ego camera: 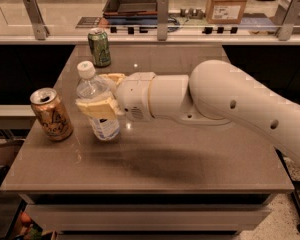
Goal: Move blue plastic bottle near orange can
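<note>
Across the middle of the room stands a brown table (190, 169), and nearly everything sits on its left half. Over it reaches the big white arm (240, 99), coming in from the right edge and stretching leftward, low above the top and casting a broad shadow under itself. Behind the table runs a counter (60, 21) with a dark tray (135, 1) and a cardboard box (225, 4) on it.

At the arm's end, over the left part of the table, is the gripper (104, 93). Its 2 tan fingers (96, 108) are opening around the bottle's middle, 1 on the near side and 1 on the far side.

That bottle is tilted, its white cap leaning up and to the left, its labelled base low by the tabletop. From where I stand I cannot tell whether the base touches the surface. It is just beside the orange can (51, 115), to that can's right, with a narrow gap between them.

That can stands upright near the left edge. 1 green can (99, 47) stands upright farther back, near the far edge, well apart from both.
</note>
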`<state>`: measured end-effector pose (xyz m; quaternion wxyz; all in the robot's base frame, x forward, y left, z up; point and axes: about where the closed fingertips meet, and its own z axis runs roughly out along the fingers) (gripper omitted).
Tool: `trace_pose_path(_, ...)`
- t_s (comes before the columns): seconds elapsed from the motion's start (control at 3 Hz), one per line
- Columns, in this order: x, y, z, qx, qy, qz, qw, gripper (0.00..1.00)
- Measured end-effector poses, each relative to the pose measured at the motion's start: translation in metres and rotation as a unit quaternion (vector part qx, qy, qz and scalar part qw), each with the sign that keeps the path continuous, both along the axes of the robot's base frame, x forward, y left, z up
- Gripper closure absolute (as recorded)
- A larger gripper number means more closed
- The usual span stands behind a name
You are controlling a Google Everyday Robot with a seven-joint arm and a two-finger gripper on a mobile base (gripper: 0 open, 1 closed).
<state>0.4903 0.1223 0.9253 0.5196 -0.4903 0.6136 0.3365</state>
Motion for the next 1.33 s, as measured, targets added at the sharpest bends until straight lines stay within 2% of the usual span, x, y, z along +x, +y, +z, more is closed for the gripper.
trace_pose_path(0.67,-0.0027,0.0042,0.0015,-0.002,-0.002,0.004,1.0000,0.12)
trace_pose_path(1.0,-0.0038,0.0060,0.0021,-0.002,-0.003,0.005,1.0000,0.00)
trace_pose_path(1.33,-0.0039,0.0060,0.0021,-0.002,-0.003,0.005,1.0000,0.00)
